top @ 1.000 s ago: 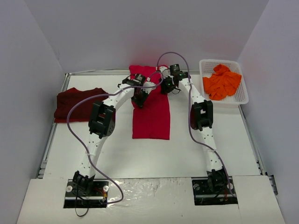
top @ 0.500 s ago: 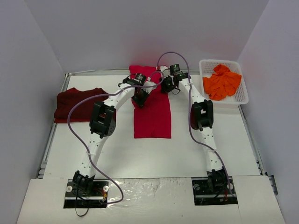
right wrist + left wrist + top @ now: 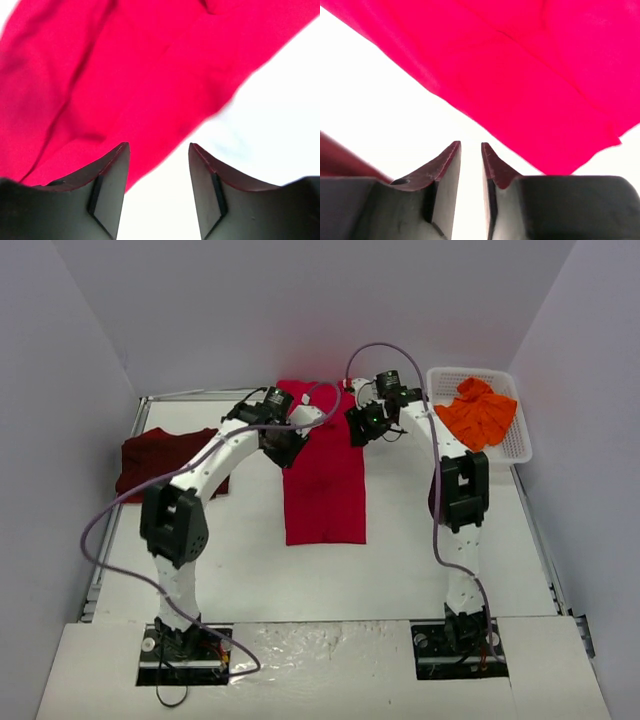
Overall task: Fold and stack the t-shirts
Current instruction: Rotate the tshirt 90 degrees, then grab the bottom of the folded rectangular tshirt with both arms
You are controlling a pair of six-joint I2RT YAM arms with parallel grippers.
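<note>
Both arms reach over the far end of the red shirt (image 3: 325, 490), which lies as a long narrow strip down the middle of the counter (image 3: 300, 580). Its sleeves look already turned in, so we judge the next fold to be end over end.

The left claw (image 3: 283, 447) hangs just off the strip's left edge, its jaws a narrow slit apart with only bare counter between them. The right claw (image 3: 363, 427) sits at the opposite edge with its jaws parted wider; cloth shows beyond them, but nothing is pinched. One claw at each side of the same end looks to us like the stance for taking two corners together.

The maroon shirt (image 3: 160, 465) lies folded at the counter's left edge, well apart from the strip — likely the base of the stack. The orange shirt (image 3: 478, 415) sits crumpled in the white basket (image 3: 520, 445) at the far right corner, not yet folded.

The counter is flat, white and matte, with a thin rail (image 3: 135, 425) along its left and far edges. Plain pale walls (image 3: 300, 310) close it in on three sides — and glare whitens the surface in both wrist views.
</note>
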